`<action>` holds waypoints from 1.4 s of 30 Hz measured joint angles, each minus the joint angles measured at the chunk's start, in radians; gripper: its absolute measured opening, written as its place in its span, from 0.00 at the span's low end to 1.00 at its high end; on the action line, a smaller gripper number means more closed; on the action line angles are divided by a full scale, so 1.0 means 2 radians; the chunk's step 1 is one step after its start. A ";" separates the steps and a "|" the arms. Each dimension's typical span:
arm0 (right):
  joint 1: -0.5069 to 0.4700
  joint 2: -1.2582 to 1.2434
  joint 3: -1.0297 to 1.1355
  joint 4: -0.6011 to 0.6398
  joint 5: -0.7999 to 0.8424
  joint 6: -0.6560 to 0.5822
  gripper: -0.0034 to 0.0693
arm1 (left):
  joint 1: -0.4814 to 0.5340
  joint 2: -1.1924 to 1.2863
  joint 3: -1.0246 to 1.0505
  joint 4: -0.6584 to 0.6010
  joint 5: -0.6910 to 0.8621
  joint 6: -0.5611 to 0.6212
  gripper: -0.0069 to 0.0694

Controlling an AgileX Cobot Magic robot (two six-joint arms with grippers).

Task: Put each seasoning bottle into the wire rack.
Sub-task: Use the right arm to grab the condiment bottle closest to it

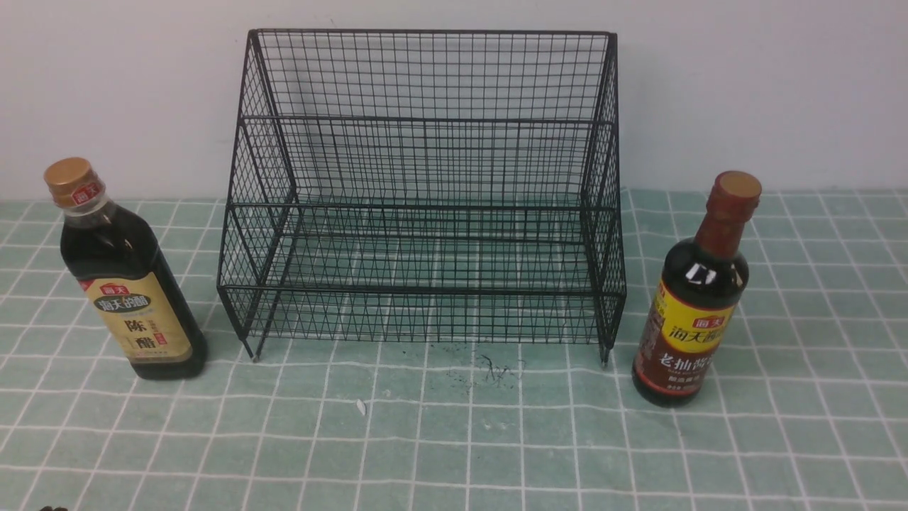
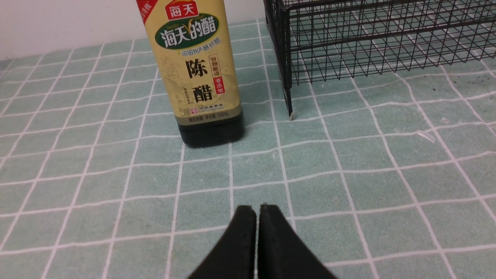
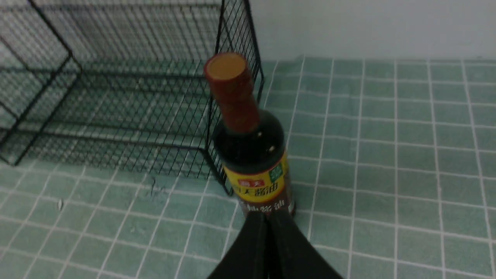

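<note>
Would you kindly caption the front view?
Black wire rack between two seasoning bottles, beige-labelled left, yellow-and-brown-labelled right.

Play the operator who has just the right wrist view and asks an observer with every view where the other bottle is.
Observer: The vinegar bottle stands on the table, left of the rack in the front view.
Operator: I can't see its top. What colour is its cap?
Observer: The cap is gold-brown.
Operator: And which way does its label face?
Observer: The beige label faces the robot's side, readable in the left wrist view.
</note>
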 joint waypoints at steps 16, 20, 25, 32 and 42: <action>0.033 0.198 -0.096 -0.030 -0.048 -0.066 0.63 | 0.000 0.000 0.000 0.000 0.000 0.000 0.08; 0.033 0.220 -0.096 -0.070 -0.059 -0.032 0.77 | 0.000 0.000 0.000 0.000 0.000 0.000 0.08; 0.033 0.261 -0.096 -0.112 -0.080 0.017 0.85 | 0.000 0.000 0.000 0.000 0.000 0.000 0.08; 0.033 0.301 -0.096 -0.109 -0.083 0.023 0.78 | 0.000 0.000 0.000 0.000 0.000 0.000 0.08; 0.034 0.288 -0.096 -0.093 -0.055 -0.007 0.44 | 0.000 0.000 0.000 0.000 0.000 0.000 0.08</action>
